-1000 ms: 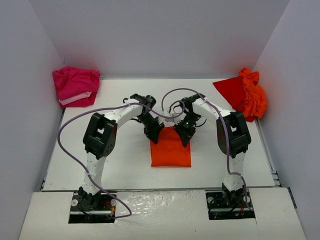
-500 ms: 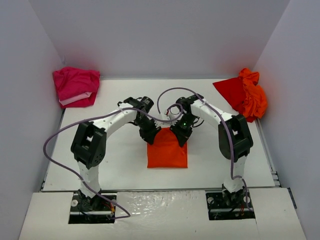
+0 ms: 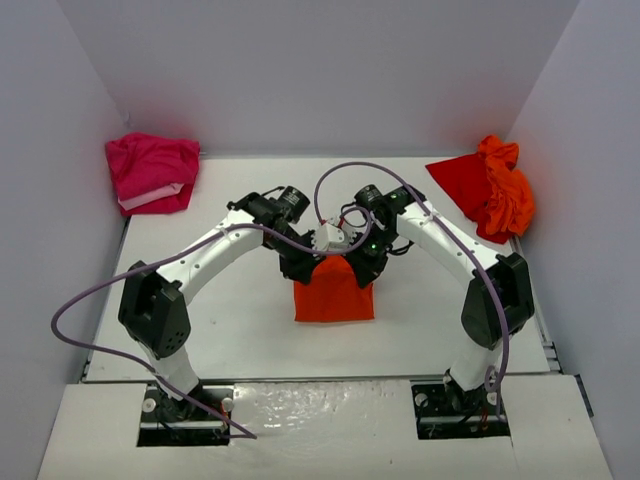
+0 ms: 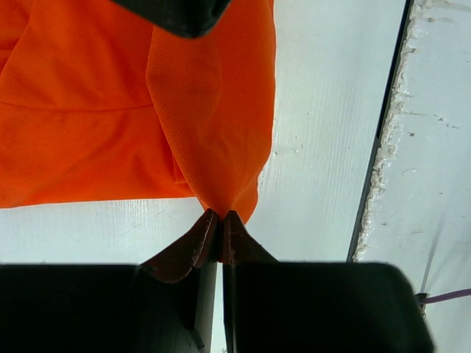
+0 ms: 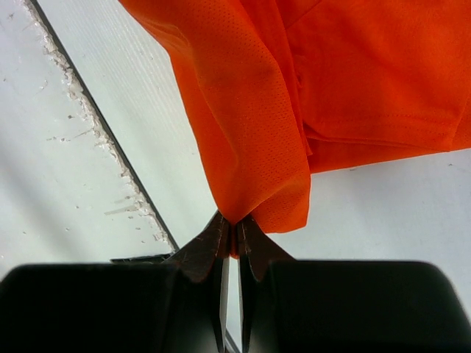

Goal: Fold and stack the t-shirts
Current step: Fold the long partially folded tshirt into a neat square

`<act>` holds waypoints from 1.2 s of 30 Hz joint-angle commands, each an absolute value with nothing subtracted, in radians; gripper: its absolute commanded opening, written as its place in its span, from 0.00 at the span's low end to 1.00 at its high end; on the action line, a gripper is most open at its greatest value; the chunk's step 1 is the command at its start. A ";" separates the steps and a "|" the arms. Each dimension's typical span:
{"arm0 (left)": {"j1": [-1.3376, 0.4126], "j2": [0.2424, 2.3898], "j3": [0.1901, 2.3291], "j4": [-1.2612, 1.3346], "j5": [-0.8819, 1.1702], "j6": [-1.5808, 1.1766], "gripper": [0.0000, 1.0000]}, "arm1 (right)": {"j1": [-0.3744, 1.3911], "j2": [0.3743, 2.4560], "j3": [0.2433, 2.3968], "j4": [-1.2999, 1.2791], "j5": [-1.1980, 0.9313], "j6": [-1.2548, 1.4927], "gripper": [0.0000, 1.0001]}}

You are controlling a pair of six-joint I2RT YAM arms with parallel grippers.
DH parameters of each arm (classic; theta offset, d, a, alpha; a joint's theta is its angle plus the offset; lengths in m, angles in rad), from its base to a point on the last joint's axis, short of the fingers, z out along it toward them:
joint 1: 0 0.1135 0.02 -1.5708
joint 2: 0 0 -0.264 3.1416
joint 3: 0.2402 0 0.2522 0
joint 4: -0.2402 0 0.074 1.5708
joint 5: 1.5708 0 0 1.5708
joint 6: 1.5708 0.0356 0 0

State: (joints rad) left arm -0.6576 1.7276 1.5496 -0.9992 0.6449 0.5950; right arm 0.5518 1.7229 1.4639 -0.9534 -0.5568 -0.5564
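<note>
An orange t-shirt, partly folded, lies at the table's middle with its far edge lifted. My left gripper is shut on its far left corner, and my right gripper is shut on its far right corner. Both hold the cloth above the table, and it hangs from the fingertips in each wrist view. A folded pink t-shirt lies at the far left corner. A crumpled heap of orange-red t-shirts lies at the far right.
White walls close in the table on the left, back and right. A dark gap runs along the table's near edge, before the arm bases. Purple cables loop from both arms.
Both grippers have risen and drawn the shirt's near edge toward the far side. The shirt's visible patch has grown shorter. Both arms have swung outward at the elbows.
</note>
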 commanded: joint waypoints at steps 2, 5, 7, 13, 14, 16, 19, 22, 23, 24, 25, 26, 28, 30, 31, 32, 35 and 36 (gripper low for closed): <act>-0.664 1.754 1.597 -1.100 0.572 0.602 0.00 | 0.570 1.671 1.549 -0.926 -0.635 -0.592 0.00; -0.660 1.766 1.608 -1.107 0.574 0.610 0.00 | 0.571 1.685 1.570 -0.933 -0.631 -0.599 0.00; -0.651 1.771 1.617 -1.110 0.579 0.618 0.00 | 0.569 1.689 1.579 -0.937 -0.628 -0.606 0.00; -0.609 1.788 1.682 -1.150 0.628 0.636 0.00 | 0.557 1.696 1.618 -0.954 -0.622 -0.626 0.00; -0.601 1.790 1.689 -1.147 0.627 0.638 0.00 | 0.553 1.699 1.621 -0.954 -0.623 -0.632 0.00; -0.586 1.801 1.708 -1.141 0.621 0.641 0.00 | 0.540 1.723 1.627 -0.953 -0.627 -0.647 0.00; -0.559 1.851 1.761 -1.154 0.625 0.653 0.00 | 0.525 1.759 1.633 -0.953 -0.637 -0.672 0.00; -0.537 1.902 1.808 -1.179 0.633 0.664 0.00 | 0.502 1.812 1.655 -0.953 -0.646 -0.694 0.00; -0.529 1.917 1.818 -1.176 0.633 0.666 0.00 | 0.495 1.827 1.663 -0.951 -0.649 -0.701 0.00; -0.522 1.933 1.828 -1.172 0.632 0.667 0.00 | 0.487 1.844 1.673 -0.949 -0.652 -0.708 0.00; -0.516 1.954 1.838 -1.168 0.631 0.666 0.00 | 0.478 1.865 1.679 -0.942 -0.654 -0.712 0.00; -0.509 1.976 1.849 -1.165 0.630 0.665 0.00 | 0.470 1.885 1.685 -0.935 -0.657 -0.717 0.00; -0.497 2.010 1.854 -1.127 0.613 0.651 0.00 | 0.452 1.934 1.692 -0.903 -0.654 -0.713 0.00; -0.473 2.043 1.837 -1.015 0.570 0.610 0.00 | 0.434 2.018 1.693 -0.819 -0.617 -0.681 0.00; -0.466 2.067 1.819 -0.981 0.562 0.587 0.00 | 0.420 2.053 1.703 -0.767 -0.595 -0.650 0.01; -0.460 2.080 1.811 -0.933 0.535 0.566 0.00 | 0.419 2.102 1.720 -0.764 -0.582 -0.648 0.05; -0.447 2.096 1.760 -0.781 0.435 0.510 0.01 | 0.417 2.183 1.760 -0.721 -0.517 -0.622 0.12; -0.442 2.092 1.726 -0.707 0.409 0.476 0.03 | 0.416 2.188 1.763 -0.699 -0.480 -0.605 0.13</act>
State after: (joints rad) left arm -0.4857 2.1034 1.7939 -0.9487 0.5784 0.6177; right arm 0.4249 2.1546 1.7052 -0.7797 -0.5538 -0.6306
